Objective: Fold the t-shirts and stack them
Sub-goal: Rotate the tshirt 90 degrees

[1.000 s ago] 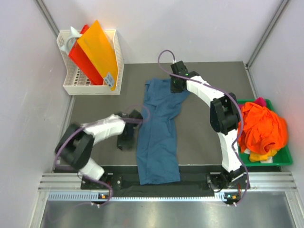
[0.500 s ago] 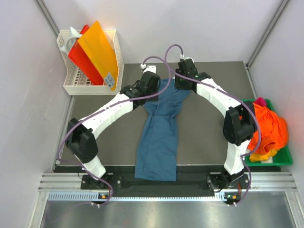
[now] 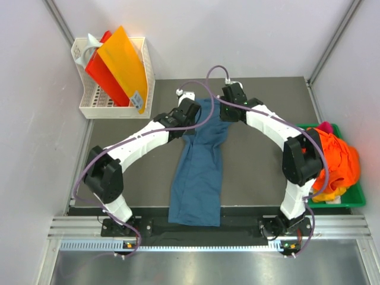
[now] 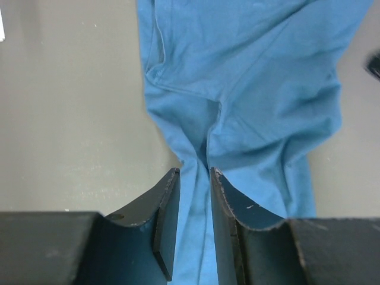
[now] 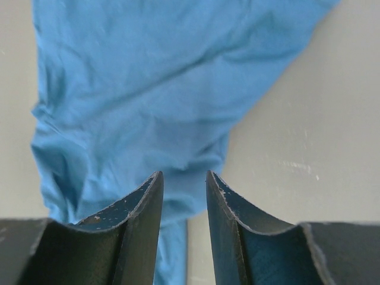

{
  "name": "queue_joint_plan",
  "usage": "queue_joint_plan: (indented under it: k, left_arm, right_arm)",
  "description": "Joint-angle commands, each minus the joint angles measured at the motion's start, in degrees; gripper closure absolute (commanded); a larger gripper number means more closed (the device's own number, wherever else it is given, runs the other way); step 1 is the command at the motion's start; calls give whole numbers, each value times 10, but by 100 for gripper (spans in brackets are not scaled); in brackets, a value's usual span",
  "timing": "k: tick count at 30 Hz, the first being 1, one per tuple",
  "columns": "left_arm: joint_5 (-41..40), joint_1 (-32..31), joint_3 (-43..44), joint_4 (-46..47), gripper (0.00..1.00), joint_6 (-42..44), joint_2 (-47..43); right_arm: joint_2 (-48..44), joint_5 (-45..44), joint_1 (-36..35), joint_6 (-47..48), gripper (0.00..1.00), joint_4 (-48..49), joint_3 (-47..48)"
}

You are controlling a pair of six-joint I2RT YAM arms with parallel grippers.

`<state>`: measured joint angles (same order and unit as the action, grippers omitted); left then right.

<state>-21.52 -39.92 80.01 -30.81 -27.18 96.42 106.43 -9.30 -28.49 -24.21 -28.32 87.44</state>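
A dark teal-blue t-shirt point(image 3: 199, 172) lies lengthwise on the dark mat point(image 3: 130, 127), wrinkled and bunched narrow at its far end. My left gripper point(image 3: 191, 117) hovers over that far end's left side. Its jaws point(image 4: 195, 172) stand apart, and the blue cloth point(image 4: 249, 89) shows below and through the gap. My right gripper point(image 3: 230, 111) is at the far end's right edge. Its jaws point(image 5: 184, 175) are open over the cloth's edge point(image 5: 136, 89) and bare mat. More t-shirts, orange point(image 3: 332, 163), magenta point(image 3: 325, 126) and yellow point(image 3: 320, 195), are heaped in the green tray point(image 3: 356, 203).
A white basket point(image 3: 95, 110) holding orange and red sheets point(image 3: 122, 62) stands at the back left, on the mat's corner. The green tray sits against the right wall. Grey walls close in on both sides and behind.
My left arm swung from the shirt's left middle up to its far end. The right jaws opened. The shirt's middle drew in narrower, and its near hem shifted slightly left.
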Motion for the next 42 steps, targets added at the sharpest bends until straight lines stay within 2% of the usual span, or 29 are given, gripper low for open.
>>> queue_joint_plan:
  k: [1,8,15,18,22,26,34,38,42]
  left_arm:
    - [-27,-2,40,33,67,29,45]
    - [29,23,127,51,69,27,145]
    - [62,49,200,55,73,24,233]
    - [76,59,233,47,78,21,278]
    - [101,80,268,36,89,1,334]
    - [109,89,297,26,94,-2,365]
    - [138,118,405,-41,95,-25,456]
    - [166,139,498,-79,94,-34,503]
    - [193,168,520,-71,92,-44,522]
  right_arm:
    - [-60,-13,-7,3,64,34,-34]
    - [-27,-14,2,17,65,40,-34]
    - [80,31,19,15,67,21,80]
    - [126,42,24,13,71,10,121]
    - [171,60,34,-1,81,2,160]
    - [199,65,41,-3,85,-3,184]
    - [285,120,75,-29,85,-67,268]
    - [344,140,95,-37,82,-106,353]
    - [396,159,109,-44,80,-135,434]
